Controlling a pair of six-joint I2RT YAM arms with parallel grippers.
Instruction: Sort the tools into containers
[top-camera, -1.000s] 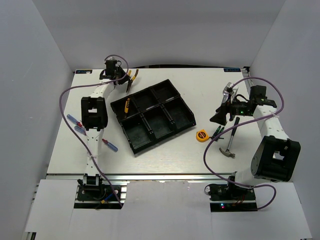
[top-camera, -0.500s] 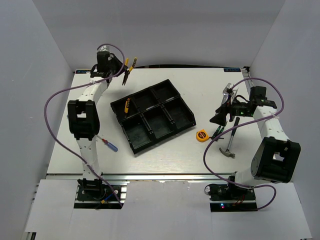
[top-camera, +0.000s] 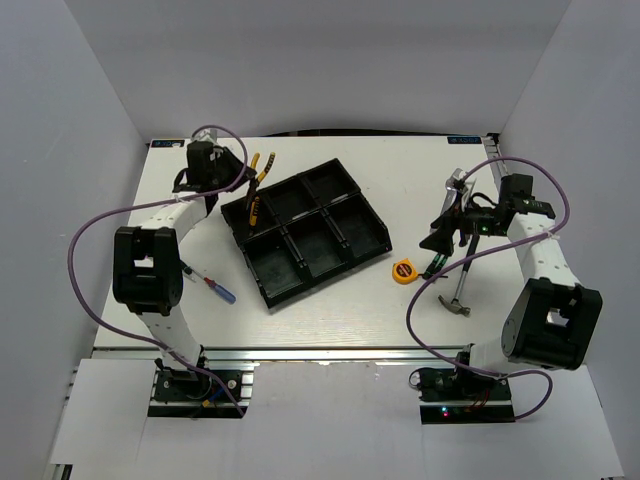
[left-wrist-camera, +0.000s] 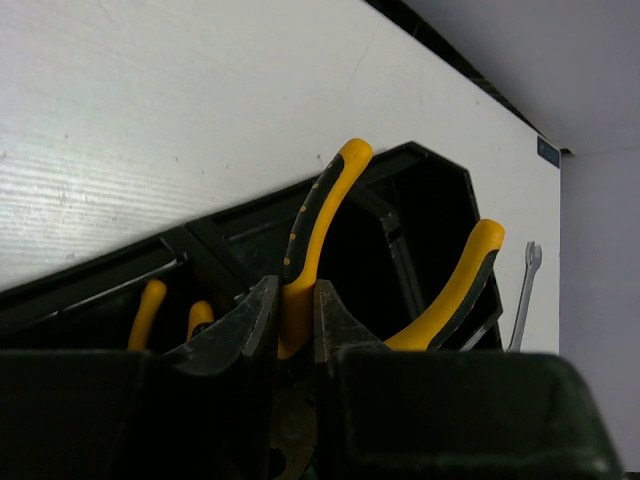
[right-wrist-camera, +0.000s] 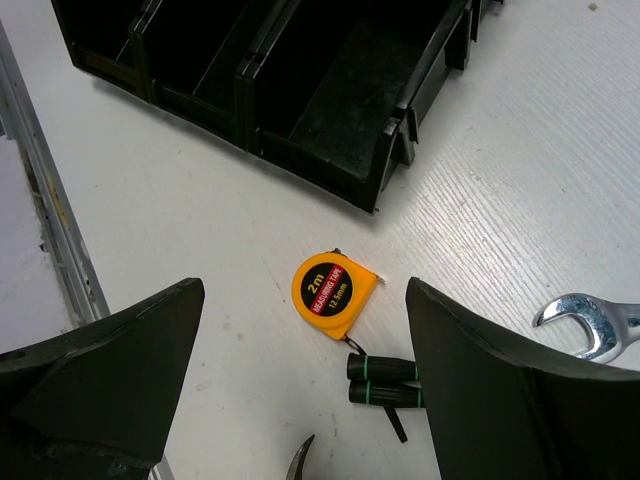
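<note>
My left gripper (top-camera: 238, 176) is shut on one handle of yellow-handled pliers (top-camera: 263, 165) and holds them above the back-left edge of the black six-compartment tray (top-camera: 329, 279). In the left wrist view the fingers (left-wrist-camera: 297, 292) clamp the pliers (left-wrist-camera: 330, 200) over the tray (left-wrist-camera: 240, 225). A second pair of yellow pliers (top-camera: 254, 210) lies in the back-left compartment. My right gripper (top-camera: 440, 236) is open and empty, hovering above the yellow tape measure (right-wrist-camera: 333, 283), the green-black tool (right-wrist-camera: 385, 381) and the hammer (top-camera: 460, 288). The silver wrench (right-wrist-camera: 588, 322) lies to the right.
A red-blue screwdriver (top-camera: 216, 289) lies on the table left of the tray, beside my left arm. The tray's near corner (right-wrist-camera: 330, 170) stands just beyond the tape measure. The hammer's claw tip (right-wrist-camera: 300, 460) shows at the bottom of the right wrist view.
My left arm has lifted the pliers off the table and brought them over the tray's back-left edge. The right arm has barely moved.
</note>
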